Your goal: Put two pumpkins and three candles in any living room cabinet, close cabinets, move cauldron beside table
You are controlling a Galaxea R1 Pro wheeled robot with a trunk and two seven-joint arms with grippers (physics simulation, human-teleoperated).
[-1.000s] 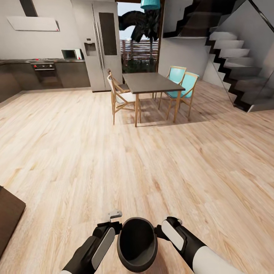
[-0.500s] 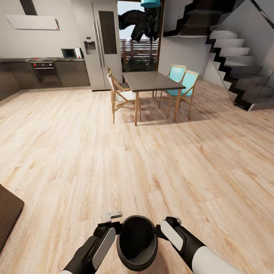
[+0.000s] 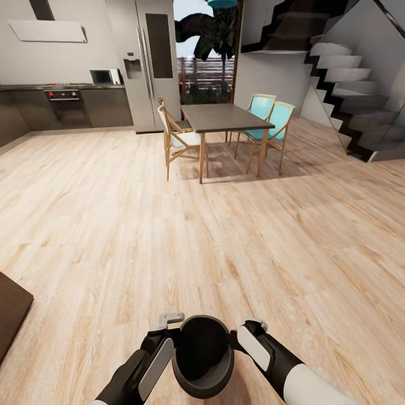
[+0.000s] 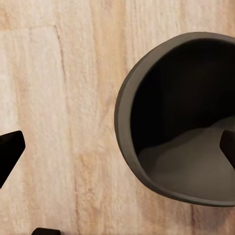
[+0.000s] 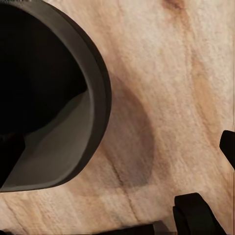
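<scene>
The cauldron is a dark grey round vessel with a thick rim, its mouth open to the camera and its inside black in shade, paler grey on the lit part of the inner wall. Beside it lies the pale wooden floor, with brown grain streaks and a soft shadow on the boards just next to the cauldron's rim. One black fingertip stands well away from the cauldron, over the floor. Another dark shape sits inside the cauldron's mouth, too shaded to tell. A black part of the arm shows near the floor shadow.

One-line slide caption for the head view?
Both arms reach for the empty dark cauldron on the wood floor, facing the dining table.
</scene>
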